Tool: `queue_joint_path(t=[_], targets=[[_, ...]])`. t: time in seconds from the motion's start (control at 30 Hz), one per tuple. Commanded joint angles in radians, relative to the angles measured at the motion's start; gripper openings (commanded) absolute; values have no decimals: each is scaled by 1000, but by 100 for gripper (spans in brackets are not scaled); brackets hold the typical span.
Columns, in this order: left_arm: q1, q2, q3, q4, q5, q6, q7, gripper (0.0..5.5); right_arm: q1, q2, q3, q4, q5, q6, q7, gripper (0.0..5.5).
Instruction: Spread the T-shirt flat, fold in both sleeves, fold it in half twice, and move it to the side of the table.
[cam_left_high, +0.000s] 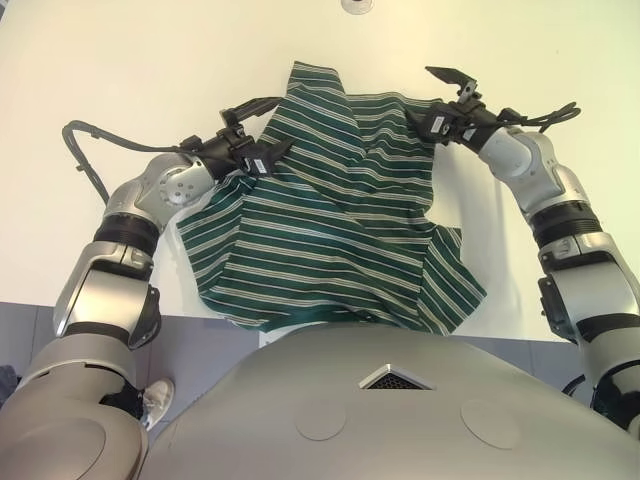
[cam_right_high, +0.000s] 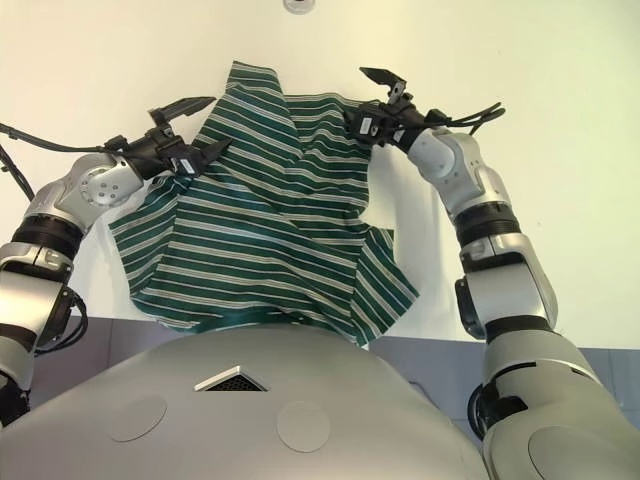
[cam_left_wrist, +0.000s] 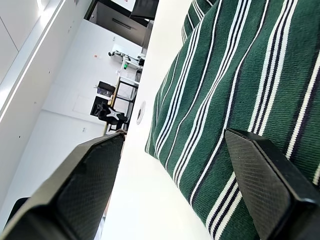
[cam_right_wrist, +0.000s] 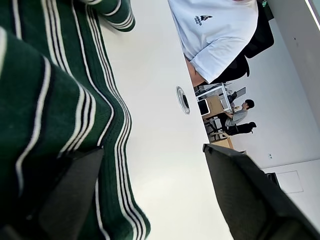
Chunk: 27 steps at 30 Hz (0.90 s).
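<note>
Left gripper (cam_left_high: 262, 128): black, cross-hatched fingers (cam_left_wrist: 85, 185) spread wide and clamping nothing, one over the cloth and the other over bare tabletop. Right gripper (cam_left_high: 436, 98): equally wide apart, with the cloth's edge running between the fingers unpinched. The T-shirt (cam_left_high: 340, 230), a dark green knit with thin white and dark stripes, lies rumpled mid-table on the smooth white table (cam_left_high: 120, 60), its near hem at the front edge. A round metal grommet (cam_left_high: 356, 5) sits beyond it. The wrist views resolve the knit's fine ribbing, while the head views give the shirt's whole outline.
</note>
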Motion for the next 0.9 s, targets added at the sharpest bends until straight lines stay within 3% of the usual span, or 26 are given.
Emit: queue_joint_path(t=[0.03,0.43,0.9], targets=[[18,2,7,-19,-9,12,-3,369,-68,9,33,126,-38,-5,-27,372],[42,-24,39,-71,-29,61,16,369,-317,129,81,475,-97,64,-243,372],[-2,-40,36,-10,34,183,117,369,-378,89,75,552,-110,103,-479,372]])
